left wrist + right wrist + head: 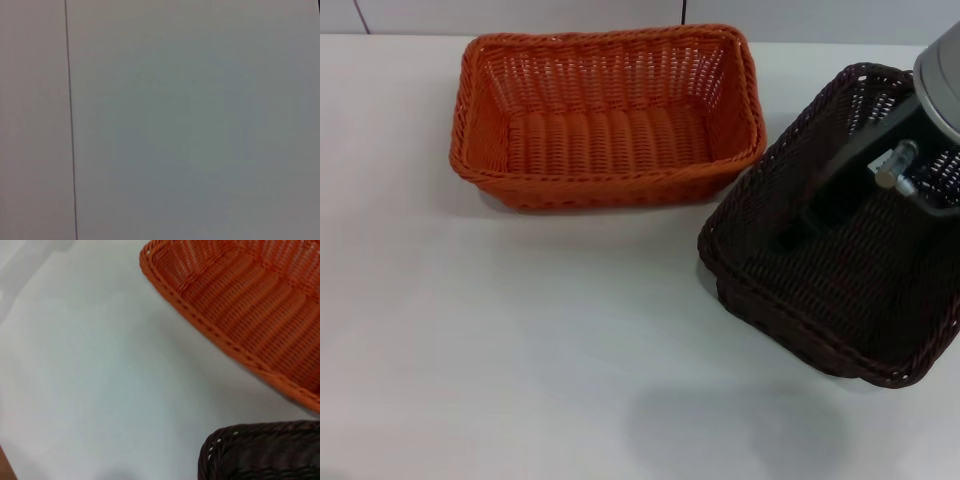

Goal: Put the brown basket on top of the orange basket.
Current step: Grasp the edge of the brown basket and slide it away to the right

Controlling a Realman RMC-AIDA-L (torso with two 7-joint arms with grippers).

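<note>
The orange basket [607, 115] stands empty on the white table at the back centre; its corner also shows in the right wrist view [260, 300]. To its right the brown basket [840, 280] stands at an angle, its near corner close to the orange basket's right end. My right gripper [792, 232] reaches down into it from the right, one black finger [840, 175] lying inside along the left wall, the jaws opening. A corner of the brown basket's rim [260, 450] shows in the right wrist view. My left gripper is out of view.
The white table [520, 350] spreads wide to the left and front of both baskets. A soft shadow [720, 435] lies on it below the brown basket. The left wrist view holds only a pale surface with a thin dark seam [70, 120].
</note>
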